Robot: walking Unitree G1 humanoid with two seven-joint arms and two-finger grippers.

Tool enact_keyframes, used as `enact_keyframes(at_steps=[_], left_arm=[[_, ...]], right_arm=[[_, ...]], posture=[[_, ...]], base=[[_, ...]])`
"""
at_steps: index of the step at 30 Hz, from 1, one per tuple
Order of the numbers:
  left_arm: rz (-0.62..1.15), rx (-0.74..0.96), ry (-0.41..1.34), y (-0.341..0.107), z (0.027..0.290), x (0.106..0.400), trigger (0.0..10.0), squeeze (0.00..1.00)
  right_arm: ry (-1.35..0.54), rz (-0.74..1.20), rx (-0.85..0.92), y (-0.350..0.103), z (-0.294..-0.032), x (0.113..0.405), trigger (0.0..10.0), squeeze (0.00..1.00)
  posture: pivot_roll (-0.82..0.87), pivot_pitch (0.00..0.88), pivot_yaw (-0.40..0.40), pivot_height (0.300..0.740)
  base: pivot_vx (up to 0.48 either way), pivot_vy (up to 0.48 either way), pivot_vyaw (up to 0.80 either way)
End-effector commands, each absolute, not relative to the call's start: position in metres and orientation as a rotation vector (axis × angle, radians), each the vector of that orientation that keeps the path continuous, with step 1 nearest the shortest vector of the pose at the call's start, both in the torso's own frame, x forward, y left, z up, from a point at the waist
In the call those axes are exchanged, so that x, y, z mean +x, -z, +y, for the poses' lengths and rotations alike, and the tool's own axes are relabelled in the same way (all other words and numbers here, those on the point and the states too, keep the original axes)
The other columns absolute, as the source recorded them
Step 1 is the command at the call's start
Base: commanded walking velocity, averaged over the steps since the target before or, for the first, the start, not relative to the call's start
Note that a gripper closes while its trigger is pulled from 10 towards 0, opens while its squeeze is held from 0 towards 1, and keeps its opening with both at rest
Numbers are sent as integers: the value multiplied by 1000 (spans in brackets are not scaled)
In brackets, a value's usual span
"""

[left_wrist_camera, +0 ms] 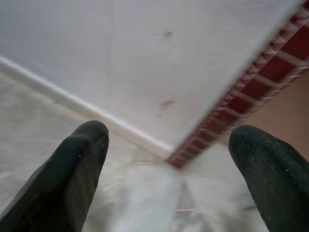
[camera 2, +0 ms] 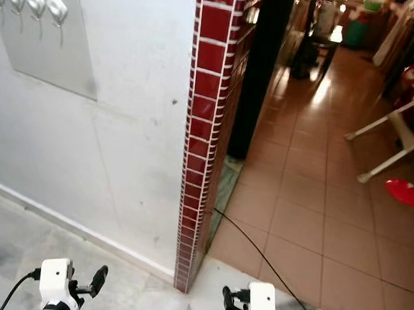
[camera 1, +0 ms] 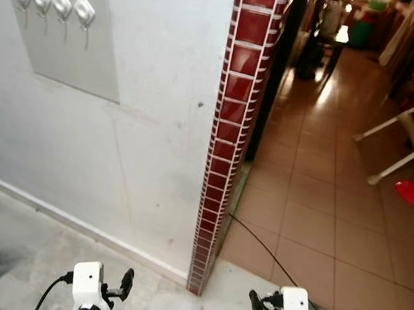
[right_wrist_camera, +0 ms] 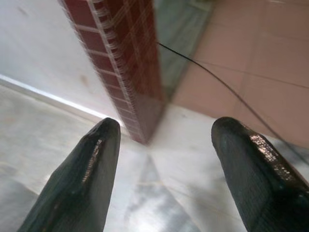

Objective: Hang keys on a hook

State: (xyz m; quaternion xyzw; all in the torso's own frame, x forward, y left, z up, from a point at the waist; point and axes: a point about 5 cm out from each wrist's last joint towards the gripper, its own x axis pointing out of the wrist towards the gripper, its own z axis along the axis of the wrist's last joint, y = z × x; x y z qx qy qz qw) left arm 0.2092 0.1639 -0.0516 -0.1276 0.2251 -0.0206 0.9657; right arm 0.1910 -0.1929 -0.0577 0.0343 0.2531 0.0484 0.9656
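Hooks [camera 1: 52, 2], four in a row on grey plate, upper left; keys not seen; left gripper [left_wrist_camera: 164, 169] & right gripper [right_wrist_camera: 166, 164] low, fingers spread, empty; keys prob. light, stiff, jingly, slippery metal: pinch by ring.

head views overlook wall [camera 1: 162, 86]; wrists near floor [right_wrist_camera: 159, 193]
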Motion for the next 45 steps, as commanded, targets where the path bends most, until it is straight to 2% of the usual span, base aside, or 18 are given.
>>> enact_keyframes(at_steps=[1, 45], left_arm=[[464, -237, 29, 52, 174, 207, 10000, 0], [467, -248, 12, 54, 173, 205, 10000, 0]], right_arm=[[-113, 488, 80, 55, -186, 197, 10000, 0], [-131, 487, 66, 53, -186, 200, 10000, 0]], posture=[[-7, 0, -36, 740], [9, 0, -53, 740]], base=[[0, 368, 0], [0, 364, 0]])
